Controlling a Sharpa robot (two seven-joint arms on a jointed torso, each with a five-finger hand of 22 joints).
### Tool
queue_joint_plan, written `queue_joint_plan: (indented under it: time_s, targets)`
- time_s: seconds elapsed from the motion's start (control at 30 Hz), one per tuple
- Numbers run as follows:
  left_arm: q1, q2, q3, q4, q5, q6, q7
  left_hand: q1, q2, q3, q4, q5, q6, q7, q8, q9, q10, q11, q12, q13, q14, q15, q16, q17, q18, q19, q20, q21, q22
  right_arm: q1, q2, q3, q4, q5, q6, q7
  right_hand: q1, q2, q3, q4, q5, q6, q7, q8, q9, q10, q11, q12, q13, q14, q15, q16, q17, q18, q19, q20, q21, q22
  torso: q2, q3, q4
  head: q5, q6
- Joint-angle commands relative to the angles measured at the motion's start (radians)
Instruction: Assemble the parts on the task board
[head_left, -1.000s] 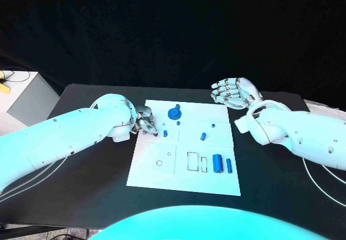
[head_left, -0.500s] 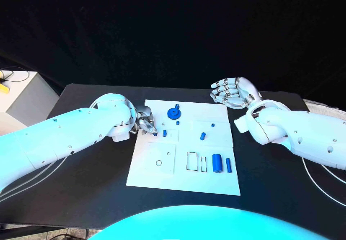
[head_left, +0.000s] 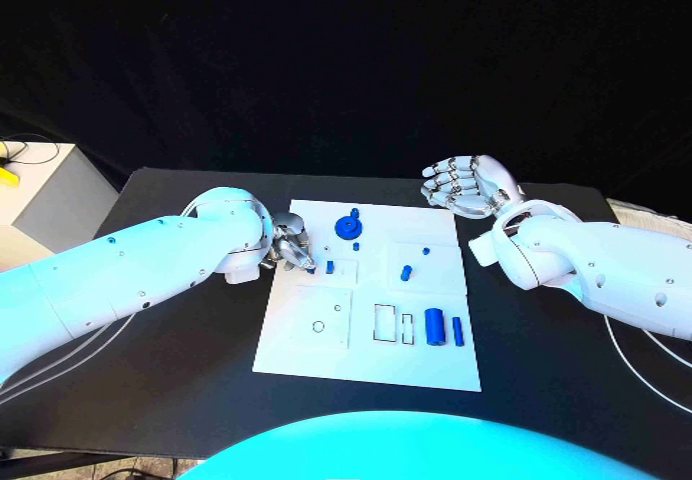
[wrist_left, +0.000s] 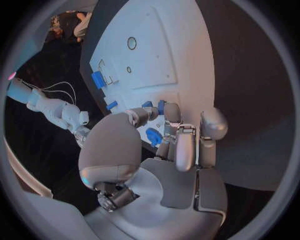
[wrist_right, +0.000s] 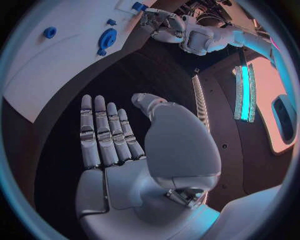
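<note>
left robot hand (head_left: 293, 248): fingers curled together | right robot hand (head_left: 467, 185): flat, fingers straight

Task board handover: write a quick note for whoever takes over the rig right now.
Left hand: at the left edge of the white task board, fingertips at a small blue part; whether it grips the part cannot be told.
Right hand: open, holding nothing, off the board's far right corner.
On the board: round blue knob, small blue peg, two blue cylinders lying near the right edge.
Done: unclear. Left: parts lying loose remain to be placed.
</note>
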Motion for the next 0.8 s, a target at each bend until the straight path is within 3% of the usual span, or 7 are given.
queue_joint_plan:
  time_s: [0.03,0.43,0.8]
  targets:
    - [-0.004,0.004,-0.005,-0.004,-0.016,0.028,-0.005,-0.002,0.009,0.207,-0.203,0.003,0.007,0.002,0.007,0.001,0.008,-0.003,0.003,-0.001,0.073,-0.009,0.005,0.17,-0.006,0.006,0.003,0.003,0.001,-0.001,0.0,0.0,0.002,-0.002,0.013,0.014,-0.008,0.004,-0.001,-0.005,0.005,0.008,0.061,-0.006,-0.001,0.009,0.0,0.001,-0.001,0.006,-0.001,-0.006,-0.001,0.013,0.003,0.001,0.001,-0.001,0.0,0.0,-0.0003,0.0,0.0]
    - [-0.004,0.014,-0.005,-0.02,-0.025,0.007,-0.01,-0.002,0.008,0.208,-0.203,0.002,0.008,0.002,0.006,0.001,0.009,-0.003,0.002,-0.002,0.073,-0.009,0.004,0.169,-0.006,0.004,0.003,0.002,-0.001,-0.001,0.0,0.0,0.003,-0.002,0.012,0.015,-0.008,0.004,-0.001,-0.005,0.005,0.008,0.061,-0.006,-0.001,0.009,0.0,0.001,-0.001,0.006,-0.001,-0.006,-0.001,0.013,0.003,0.001,0.001,-0.001,0.001,0.0005,-0.0008,-0.002,0.0]
    - [-0.004,0.018,-0.011,-0.023,-0.03,0.042,-0.017,-0.004,0.006,0.209,-0.205,0.005,0.01,0.002,0.006,0.0,0.017,-0.003,0.007,0.013,0.076,-0.009,0.007,0.176,-0.007,0.008,0.002,0.005,0.005,-0.001,-0.001,0.0,0.004,-0.002,0.013,0.015,-0.008,0.004,-0.001,-0.005,0.005,0.008,0.061,-0.006,-0.001,0.009,0.0,0.001,-0.001,0.006,-0.001,-0.006,-0.001,0.013,0.003,0.001,0.001,-0.001,-0.001,-0.0001,0.0003,-0.002,0.0]
